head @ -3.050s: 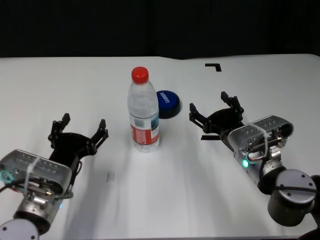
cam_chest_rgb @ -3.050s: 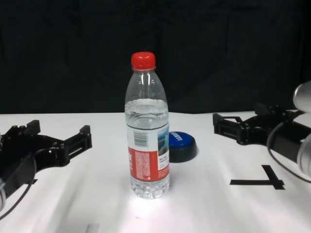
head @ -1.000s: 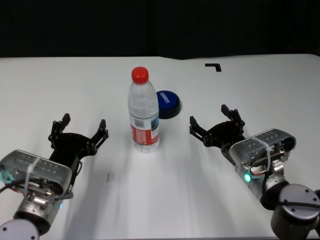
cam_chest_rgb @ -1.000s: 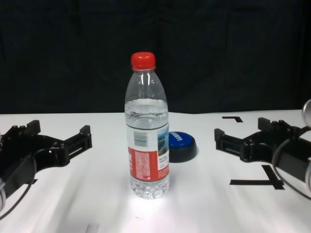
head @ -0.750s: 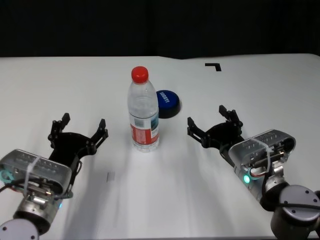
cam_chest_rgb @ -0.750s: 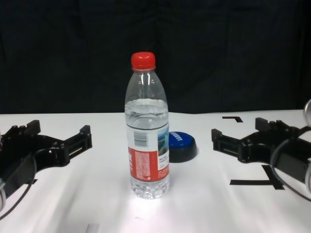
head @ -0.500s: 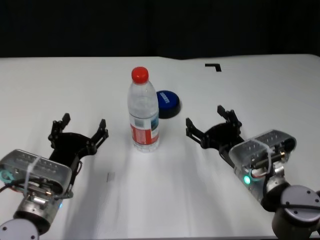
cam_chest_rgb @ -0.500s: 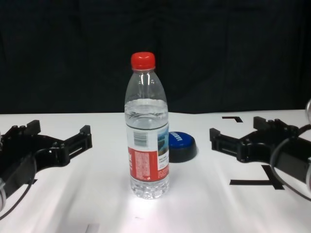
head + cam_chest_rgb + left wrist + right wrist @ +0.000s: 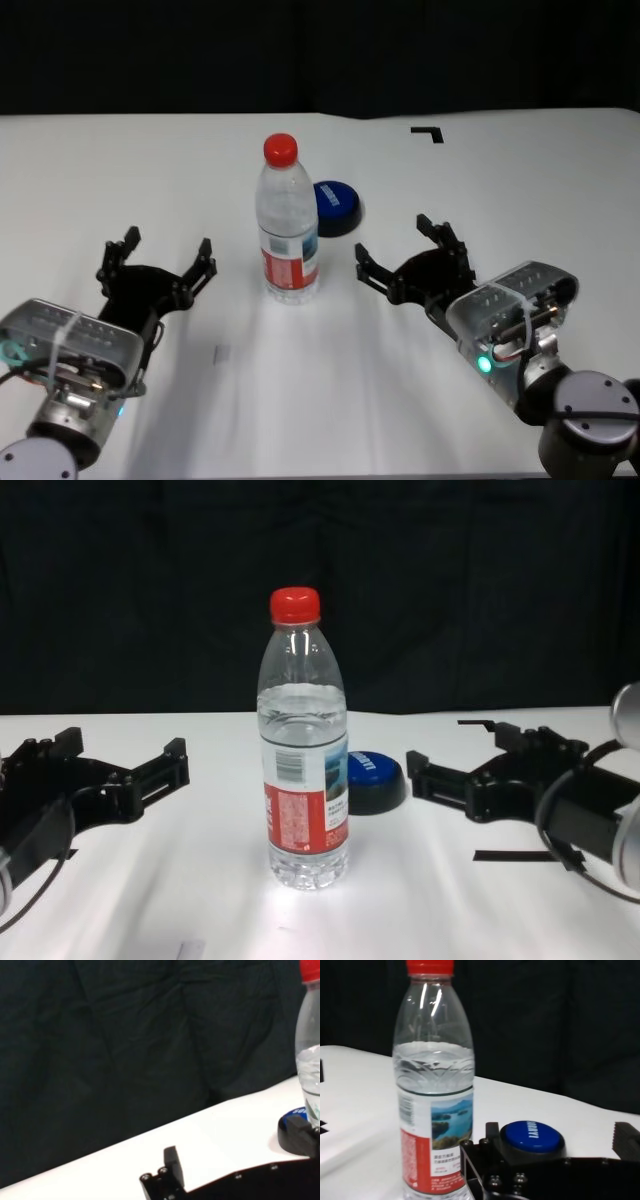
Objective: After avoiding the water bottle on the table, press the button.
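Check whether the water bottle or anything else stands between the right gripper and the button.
Nothing visible does. The right gripper, open, sits to the right of the button and nearer the robot, with bare table between them. The water bottle stands upright left of that line, in front of the button.

Clear water bottle with red cap and a red, white and blue label; blue-topped button, black base, white lettering, probably; white tabletop, black marks.

Silver wrists (green lights), black right gripper
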